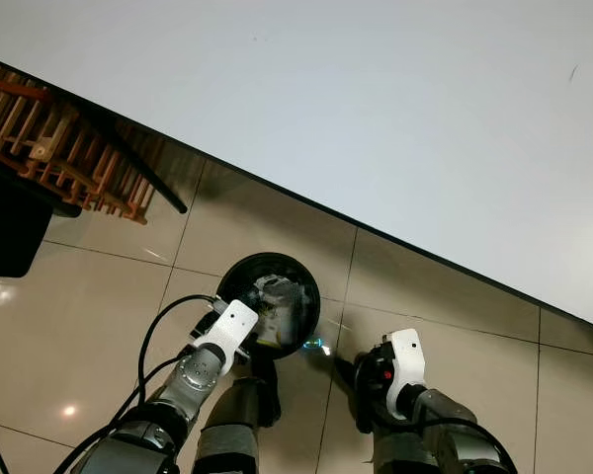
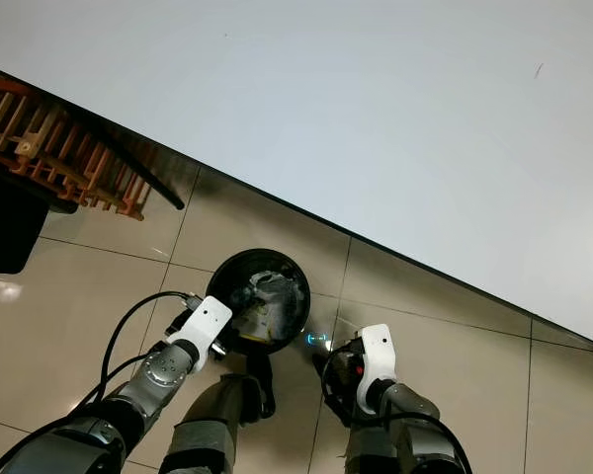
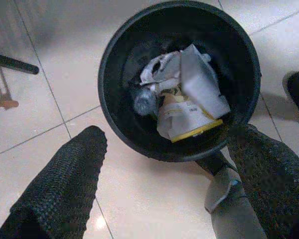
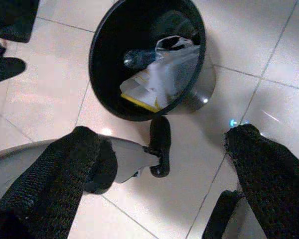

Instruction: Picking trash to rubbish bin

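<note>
Black rubbish bin, trash inside, stands on floor just ahead of my left gripper; right gripper farther. Both jaws wide, empty.

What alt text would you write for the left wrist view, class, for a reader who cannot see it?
A round black rubbish bin stands on pale floor tiles, holding crumpled white paper, a yellow-edged wrapper and a small clear bottle. The left end effector hangs open just above it, its two black fingers empty.
</note>
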You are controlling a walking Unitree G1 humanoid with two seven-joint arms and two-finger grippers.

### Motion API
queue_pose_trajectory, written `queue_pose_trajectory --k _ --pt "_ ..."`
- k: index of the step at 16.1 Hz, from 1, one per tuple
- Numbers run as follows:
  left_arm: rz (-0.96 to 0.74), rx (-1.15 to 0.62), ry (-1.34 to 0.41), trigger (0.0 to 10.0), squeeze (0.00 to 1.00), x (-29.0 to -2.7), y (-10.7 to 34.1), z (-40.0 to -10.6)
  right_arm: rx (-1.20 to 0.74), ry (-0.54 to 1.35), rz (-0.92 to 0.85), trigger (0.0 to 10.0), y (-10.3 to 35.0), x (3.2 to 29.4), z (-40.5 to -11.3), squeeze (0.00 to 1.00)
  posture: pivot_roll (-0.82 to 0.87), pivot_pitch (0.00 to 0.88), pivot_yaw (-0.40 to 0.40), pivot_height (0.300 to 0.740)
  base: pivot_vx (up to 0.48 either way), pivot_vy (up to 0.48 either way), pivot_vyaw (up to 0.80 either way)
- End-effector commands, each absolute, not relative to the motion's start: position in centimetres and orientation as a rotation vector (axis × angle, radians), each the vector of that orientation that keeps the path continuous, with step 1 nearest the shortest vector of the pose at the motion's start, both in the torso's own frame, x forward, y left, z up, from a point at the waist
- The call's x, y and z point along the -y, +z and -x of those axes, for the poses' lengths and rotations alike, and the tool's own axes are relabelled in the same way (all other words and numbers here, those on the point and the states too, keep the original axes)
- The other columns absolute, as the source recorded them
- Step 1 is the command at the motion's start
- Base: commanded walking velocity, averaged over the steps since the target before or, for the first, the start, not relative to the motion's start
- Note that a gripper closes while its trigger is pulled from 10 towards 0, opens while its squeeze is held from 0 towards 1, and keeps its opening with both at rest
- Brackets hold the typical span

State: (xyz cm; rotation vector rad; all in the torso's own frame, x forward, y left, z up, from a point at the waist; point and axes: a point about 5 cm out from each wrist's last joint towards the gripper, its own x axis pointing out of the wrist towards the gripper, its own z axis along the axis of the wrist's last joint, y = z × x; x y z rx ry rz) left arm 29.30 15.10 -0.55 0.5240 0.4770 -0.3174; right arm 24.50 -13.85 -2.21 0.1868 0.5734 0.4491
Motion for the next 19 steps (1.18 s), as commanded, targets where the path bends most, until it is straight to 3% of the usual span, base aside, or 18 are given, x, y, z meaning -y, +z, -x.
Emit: queue_pose_trajectory --k 1,6,19 --pt "-0.501 -0.526 -0.271 10.0 0.0 -16.1 -1.7 -28.0 -0.623 0.398 -0.195 10.0 -3.5 14.3 -23.3 0.0 0.01 0.442 0.106 0.74 0.0 0.0 0.0" --pt "-0.45 -0.514 -0.149 10.0 0.0 -17.9 -2.9 -25.9 -0.598 0.105 0.014 10.0 -3.5 18.1 -24.2 0.0 0.03 0.403 0.126 0.74 0.0 0.0 0.0" --pt "-0.422 -0.589 -0.065 10.0 0.0 -20.5 -5.2 -21.5 -0.666 -0.175 0.19 10.0 -5.4 22.5 -21.0 0.0 0.05 0.332 0.142 0.74 0.0 0.0 0.0"
